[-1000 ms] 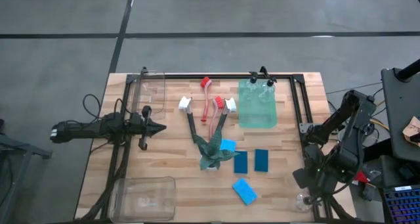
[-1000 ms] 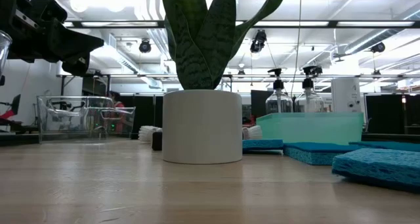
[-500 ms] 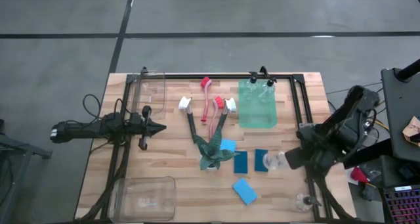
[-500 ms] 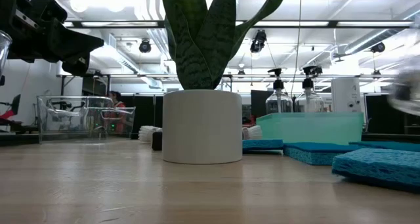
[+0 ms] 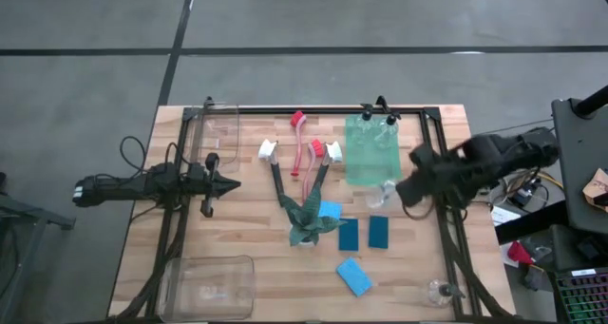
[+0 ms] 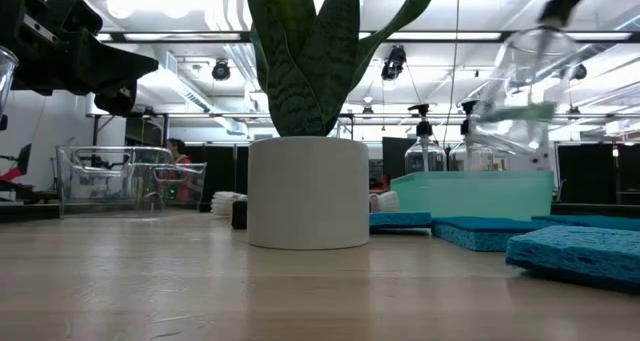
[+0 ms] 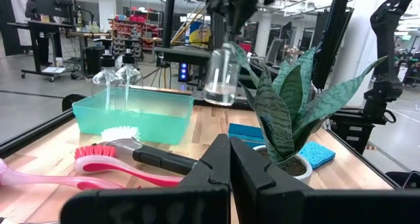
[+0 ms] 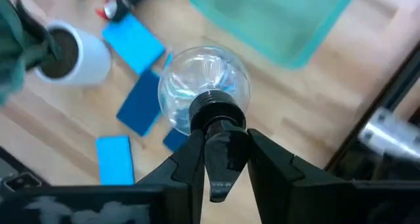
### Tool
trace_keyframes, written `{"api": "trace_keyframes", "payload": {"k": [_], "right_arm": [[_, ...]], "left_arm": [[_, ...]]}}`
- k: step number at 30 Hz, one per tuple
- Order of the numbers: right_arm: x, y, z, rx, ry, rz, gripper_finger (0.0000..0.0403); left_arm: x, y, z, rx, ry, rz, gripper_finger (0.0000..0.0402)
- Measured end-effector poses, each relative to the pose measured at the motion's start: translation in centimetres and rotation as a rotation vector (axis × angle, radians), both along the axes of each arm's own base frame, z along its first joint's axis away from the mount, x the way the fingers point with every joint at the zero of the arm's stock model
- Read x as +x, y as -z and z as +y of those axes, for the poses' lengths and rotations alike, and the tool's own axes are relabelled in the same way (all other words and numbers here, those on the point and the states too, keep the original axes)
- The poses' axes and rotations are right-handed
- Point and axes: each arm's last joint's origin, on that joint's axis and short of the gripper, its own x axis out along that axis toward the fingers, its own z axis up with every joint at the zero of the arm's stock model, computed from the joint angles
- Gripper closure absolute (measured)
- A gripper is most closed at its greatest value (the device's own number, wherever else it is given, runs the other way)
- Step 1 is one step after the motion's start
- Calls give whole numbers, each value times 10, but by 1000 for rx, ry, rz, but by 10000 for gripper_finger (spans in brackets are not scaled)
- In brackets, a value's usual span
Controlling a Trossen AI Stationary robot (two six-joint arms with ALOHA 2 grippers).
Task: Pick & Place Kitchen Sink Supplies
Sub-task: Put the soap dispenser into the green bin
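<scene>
Since a second ago my right gripper [image 8: 220,159] has swung from lower right to centre right, clenched on a clear bottle [image 8: 205,86] beside the teal bin [image 5: 371,151]. Gripped only by its cap, it could swing and slip. My left gripper [image 5: 226,182] waits shut at centre left.

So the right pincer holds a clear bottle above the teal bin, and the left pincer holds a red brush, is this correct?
Not fully. The left pincer holds nothing: the high view shows it shut near the table's left side, away from the brushes. The rest is right: the right pincer grips the clear bottle by its black cap near the teal bin.
</scene>
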Motion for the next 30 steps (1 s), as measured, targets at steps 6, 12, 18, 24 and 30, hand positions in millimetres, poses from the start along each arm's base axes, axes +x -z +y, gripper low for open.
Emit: {"api": "trace_keyframes", "payload": {"k": [6, 12, 18, 24, 30], "right_arm": [[9, -20, -43, -88, -8, -16, 315], [14, -26, -85, -111, 4, 26, 314], [24, -14, -123, -49, 18, 103, 313], [38, 4, -153, -8, 38, 197, 313], [55, 21, -167, 29, 34, 269, 312]], "left_arm": [[0, 0, 0, 0, 0, 0, 401], [0, 0, 0, 0, 0, 0, 401], [0, 0, 0, 0, -1, 0, 401], [0, 0, 0, 0, -1, 0, 401], [0, 0, 0, 0, -1, 0, 401]]}}
